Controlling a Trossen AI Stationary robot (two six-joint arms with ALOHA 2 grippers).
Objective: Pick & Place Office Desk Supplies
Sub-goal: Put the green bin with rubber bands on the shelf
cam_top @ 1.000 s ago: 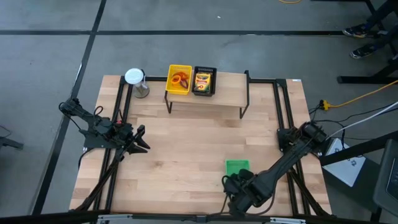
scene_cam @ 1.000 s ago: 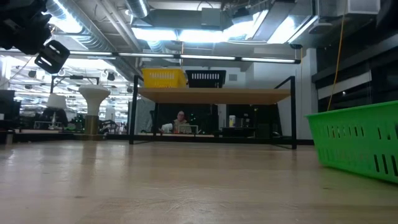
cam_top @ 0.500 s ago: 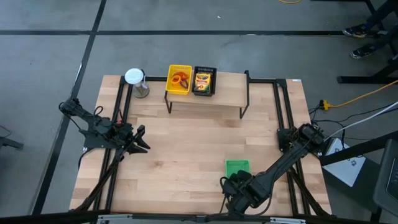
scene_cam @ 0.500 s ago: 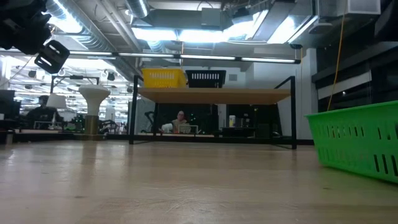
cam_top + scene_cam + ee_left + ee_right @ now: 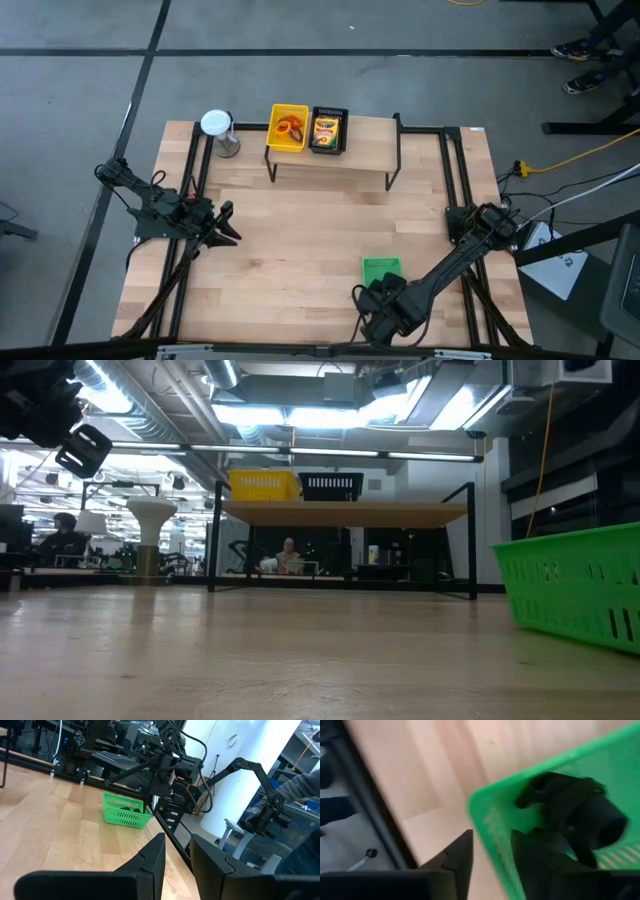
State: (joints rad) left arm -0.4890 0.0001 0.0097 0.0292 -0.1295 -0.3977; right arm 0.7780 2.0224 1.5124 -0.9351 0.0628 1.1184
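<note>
High view: a pale wooden tabletop on a black frame sits on a grey floor crossed by dark lines. At its upper edge a low shelf carries a yellow tray holding orange rings and, touching it on the right, a black tray holding a yellow box. A grey cylinder with a white top stands left of the shelf. The left end effector hangs at the tabletop's left, its fingers a little apart and empty. The right end effector is at the lower centre, just below a green tray; its fingers stand slightly apart, empty, at the tray's rim, and black clips lie inside. In the low view the room behind shows ceiling lights, ducts and desks, with a person seated beyond the shelf and another at far left.
</note>
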